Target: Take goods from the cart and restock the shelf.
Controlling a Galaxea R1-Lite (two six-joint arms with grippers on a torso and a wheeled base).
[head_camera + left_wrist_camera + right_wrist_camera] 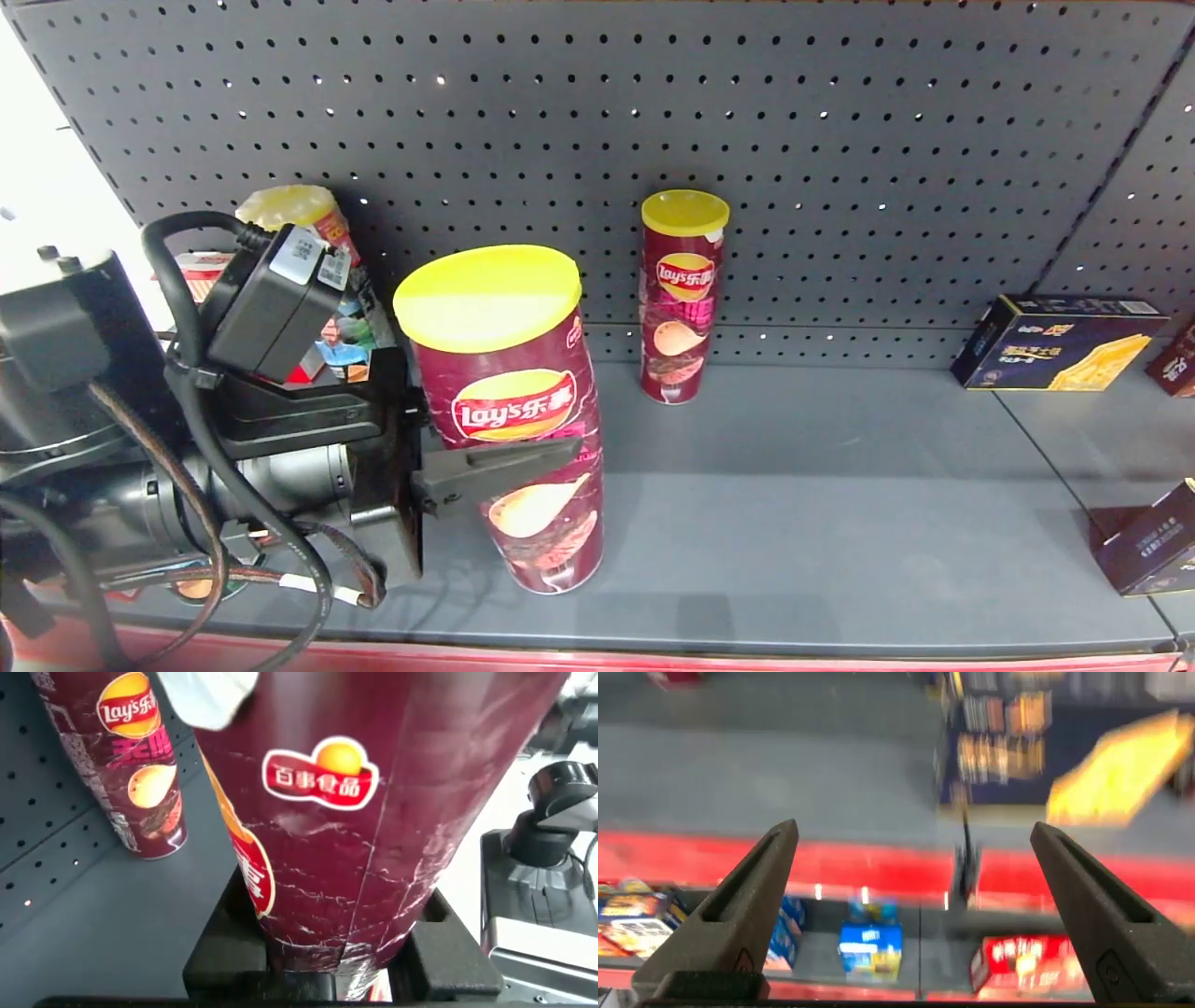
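We start at the left. Behind the wrist of the left pincer, against the pegboard, stands a yellow-lidded tub among other small goods.

The left pincer is closed around the middle of a chip can. One finger lies across the can's near side and the other is hidden behind it. The can stands nearly upright, leaning slightly, with its base at the front part of the shelf. We cannot tell whether the base rests on the shelf or sits just above it. In the left wrist view the can sits between the jaws.

Beyond the pincer and to its right, a second chip can stands upright at the pegboard, apart from the held one. Well to the right of the pincer lie a blue box at the back and a dark box nearer the front.

The right pincer is spread wide and holds nothing. A red shelf edge lies ahead of it.

We judge the step in hand to be placing the can. The next move calls for seating the base flat, straightening the lean, then parting the jaws and drawing the pincer back level, so that neither finger drags the can over.
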